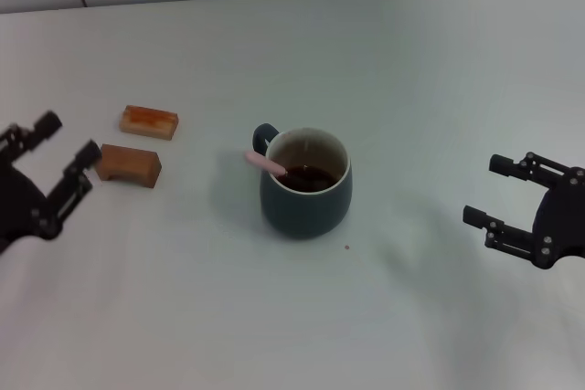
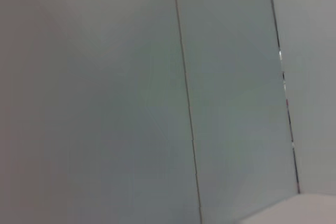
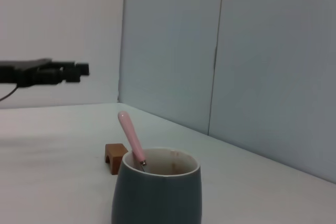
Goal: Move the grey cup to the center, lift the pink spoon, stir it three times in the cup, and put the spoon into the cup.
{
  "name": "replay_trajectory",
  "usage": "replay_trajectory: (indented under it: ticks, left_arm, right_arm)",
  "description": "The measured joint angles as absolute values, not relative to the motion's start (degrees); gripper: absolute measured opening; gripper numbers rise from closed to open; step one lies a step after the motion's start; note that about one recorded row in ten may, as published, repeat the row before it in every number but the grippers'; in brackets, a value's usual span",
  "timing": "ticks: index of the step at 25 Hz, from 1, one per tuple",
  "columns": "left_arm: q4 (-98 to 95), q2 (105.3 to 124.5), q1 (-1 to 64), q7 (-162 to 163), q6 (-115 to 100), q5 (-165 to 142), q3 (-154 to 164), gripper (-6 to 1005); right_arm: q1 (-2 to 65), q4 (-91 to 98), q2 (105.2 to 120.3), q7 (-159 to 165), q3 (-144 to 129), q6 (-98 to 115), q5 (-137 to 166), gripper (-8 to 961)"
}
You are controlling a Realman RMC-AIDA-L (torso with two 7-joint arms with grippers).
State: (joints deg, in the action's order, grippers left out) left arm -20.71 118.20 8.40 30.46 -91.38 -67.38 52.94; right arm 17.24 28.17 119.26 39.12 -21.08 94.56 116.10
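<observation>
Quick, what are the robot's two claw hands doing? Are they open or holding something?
Left gripper: jaws open, holding nothing, beside the brown blocks.
Right gripper: jaws open, holding nothing, off to the side of the grey cup.
The pink spoon sits in the cup.

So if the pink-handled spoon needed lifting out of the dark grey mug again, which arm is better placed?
Probably left. The pale pink spoon handle leans over the dark grey ceramic mug's rim toward the left gripper, away from the right gripper. Both are open, off to the sides.
</observation>
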Motion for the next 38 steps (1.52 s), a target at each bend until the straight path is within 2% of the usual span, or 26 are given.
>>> replay_trajectory:
  ticks: [6, 17, 22, 38]
  left_arm:
    - [-14.8, 118.29, 10.4, 27.0, -87.4, -70.5, 55.4, 545]
    - [-14.9, 118.01, 12.2, 25.1, -86.3, -77.2, 58.2, 772]
    - [-15.6, 117.98, 12.2, 25.7, -86.8, -78.8, 58.2, 842]
    - [-15.6, 117.61, 11.8, 25.5, -86.6, -79.0, 60.1, 842]
  right_arm:
    - [17.1, 27.3, 119.19, 38.0, -21.3, 94.6, 116.2, 743]
    - [16.4, 26.0, 119.26, 31.5, -22.2, 95.3, 121.2, 743]
    - [16.3, 25.6, 119.26, 30.6, -23.1, 95.4, 121.3, 743]
    - [16.0, 25.8, 119.18, 29.4, -23.4, 95.5, 122.7, 743]
